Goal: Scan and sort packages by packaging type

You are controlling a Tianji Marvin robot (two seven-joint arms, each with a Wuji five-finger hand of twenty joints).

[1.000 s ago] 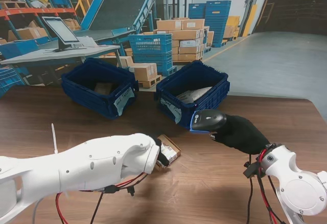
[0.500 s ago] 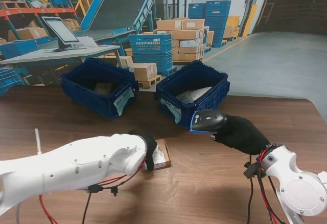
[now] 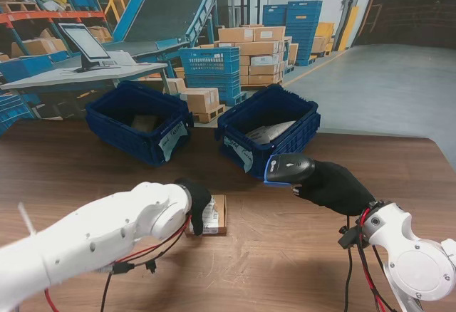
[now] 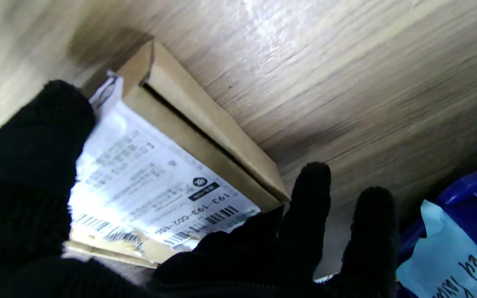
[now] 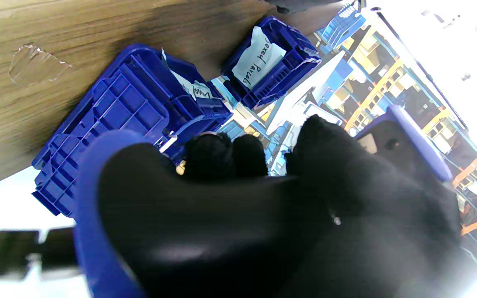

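A small cardboard box [image 3: 214,216] with a white shipping label lies flat, low over the wooden table [image 3: 285,255], just left of centre. My gloved left hand [image 3: 197,202] is closing on it from its left side. In the left wrist view the thumb and fingers [image 4: 309,194] bracket the box [image 4: 205,128], label and barcodes facing the camera. My right hand [image 3: 333,186] is shut on a black barcode scanner [image 3: 286,167] with a blue rim, raised over the table, its head pointing left. In the right wrist view the scanner [image 5: 205,231] fills the picture.
Two blue bins stand at the table's far side. The left bin [image 3: 139,121] holds a brown box [image 3: 144,122]. The right bin [image 3: 269,130] holds a pale bag [image 3: 271,131]. Both carry paper tags; one bin [image 5: 271,62] reads boxed parcels. Warehouse shelving and crates lie beyond.
My left hand has drawn back to the left with the box, which has turned but still lies flat, label up. The right hand and scanner have barely shifted.
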